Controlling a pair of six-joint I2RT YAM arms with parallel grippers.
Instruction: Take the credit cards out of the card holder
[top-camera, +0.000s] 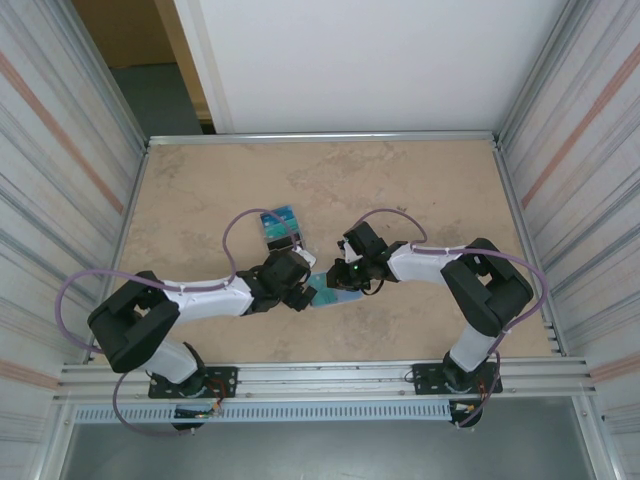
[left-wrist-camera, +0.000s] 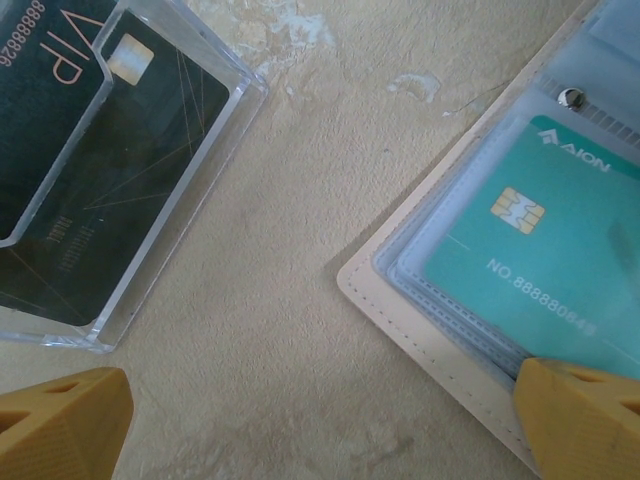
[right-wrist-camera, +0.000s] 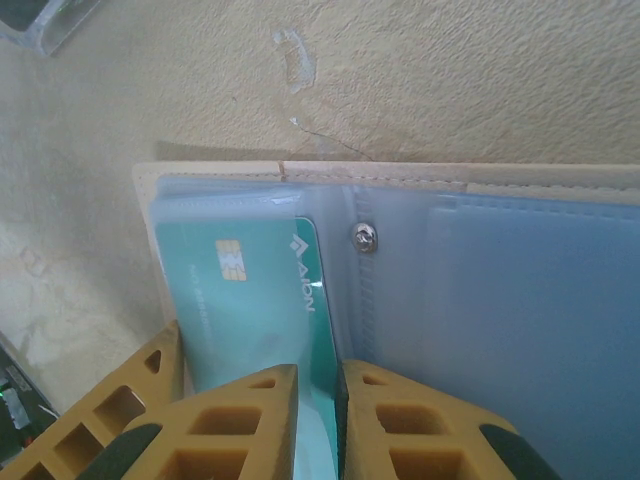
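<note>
The beige card holder (top-camera: 330, 292) lies open on the table between both grippers, its pale blue plastic sleeves (right-wrist-camera: 520, 300) facing up. A teal credit card (right-wrist-camera: 250, 300) with a gold chip sits partly in a sleeve. My right gripper (right-wrist-camera: 340, 410) is slightly open at that card's long edge, not yet pinching it between both fingers. In the left wrist view the same teal credit card (left-wrist-camera: 540, 240) shows inside the card holder (left-wrist-camera: 400, 300). My left gripper (left-wrist-camera: 320, 430) is wide open, with one fingertip (left-wrist-camera: 580, 415) resting on the holder's corner and bare table between the fingers.
A clear plastic case (left-wrist-camera: 150, 200) with a dark VIP card in it lies just beyond the left gripper, also seen as the clear case (top-camera: 280, 228) from above. Metal walls ring the table on three sides.
</note>
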